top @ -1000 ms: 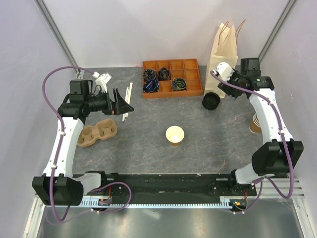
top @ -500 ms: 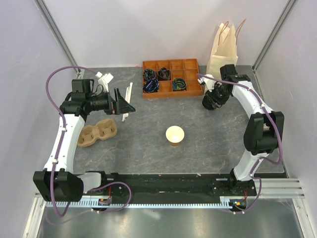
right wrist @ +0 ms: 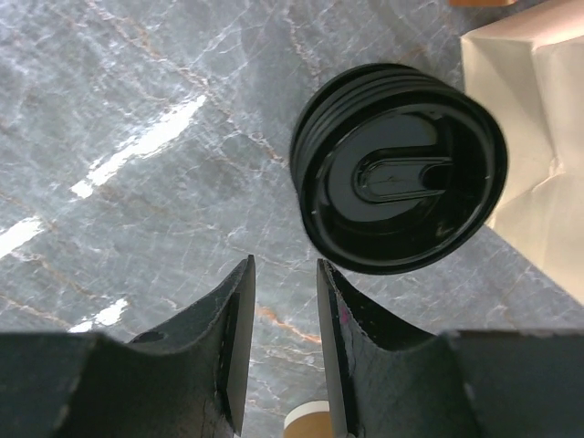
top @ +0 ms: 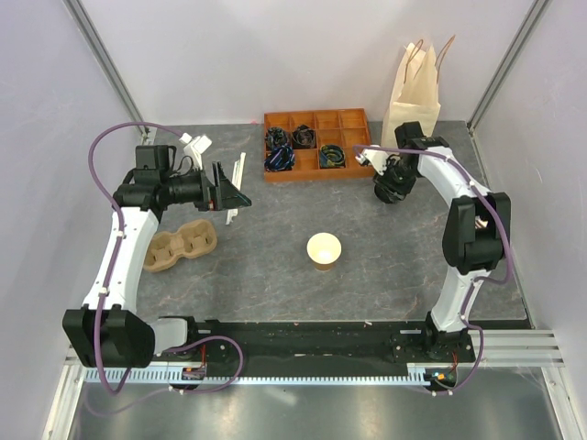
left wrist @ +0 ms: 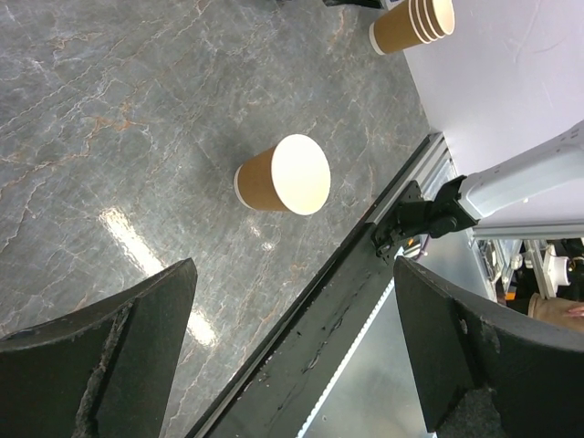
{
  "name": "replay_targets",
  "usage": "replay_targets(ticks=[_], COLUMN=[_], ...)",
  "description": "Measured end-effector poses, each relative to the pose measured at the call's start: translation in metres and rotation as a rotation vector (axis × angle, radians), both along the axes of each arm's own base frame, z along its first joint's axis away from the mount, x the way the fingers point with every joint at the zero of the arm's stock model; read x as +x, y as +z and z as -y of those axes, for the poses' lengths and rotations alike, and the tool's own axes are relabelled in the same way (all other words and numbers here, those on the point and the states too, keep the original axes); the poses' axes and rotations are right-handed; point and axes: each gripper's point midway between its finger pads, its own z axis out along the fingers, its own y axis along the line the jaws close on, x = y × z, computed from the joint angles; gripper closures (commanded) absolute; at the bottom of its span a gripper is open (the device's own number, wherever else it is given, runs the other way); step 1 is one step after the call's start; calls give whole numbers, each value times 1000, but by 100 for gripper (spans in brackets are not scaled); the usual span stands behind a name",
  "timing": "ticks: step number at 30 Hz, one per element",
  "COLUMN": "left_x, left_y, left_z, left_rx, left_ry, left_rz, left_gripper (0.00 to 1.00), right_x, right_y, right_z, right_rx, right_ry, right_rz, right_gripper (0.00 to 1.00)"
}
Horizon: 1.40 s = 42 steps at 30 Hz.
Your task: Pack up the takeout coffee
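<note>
Left gripper: jaws spread wide, holding nothing. It hangs above the table on the left side, past the far end of the brown cup carrier.

Right gripper: jaws drawn in to a narrow gap with only bare table between them, gripping nothing. It sits over the far right of the table.

Stack of round black lids: ridged down its side and standing on the table just beyond the right fingertips, off to the right of their gap. It is just beside the paper bag, near the right end of the orange tray. No tan wall shows under it, so I cannot tell whether a cup stands beneath.

Lidless tan cup: upright at mid-table, well apart from both grippers.

Stack of tan cups: at the right edge, seen from the left wrist.
</note>
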Motion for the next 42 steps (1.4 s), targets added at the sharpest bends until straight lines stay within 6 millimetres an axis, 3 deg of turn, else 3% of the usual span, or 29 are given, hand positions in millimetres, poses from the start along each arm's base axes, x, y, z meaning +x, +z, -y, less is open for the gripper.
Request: replay_targets(ticks=[14,22,28,31,42], left_x=[3,2,2,2,2], left_y=[-5,-5,-6,-7,-8], left_z=[1,3,5,5,7], left_rx=[-4,-22,-34,-38,-52], left_ry=[-4,-22,-39,-46,-67], left_rz=[-19,-30,-37,-39,-45], left_gripper=[5,5,5,5,2], right_x=[8,10,9,9,13], right_y=[-10,-18,-18,-18,-8], right_z=[3,4,4,4,-1], right_rx=[-27,-35,-37,-35,-13], right_ry=[15,19,27,29,12], right_rz=[-10,-21,-22,-23,-11], right_gripper=[65,74,88,100,100])
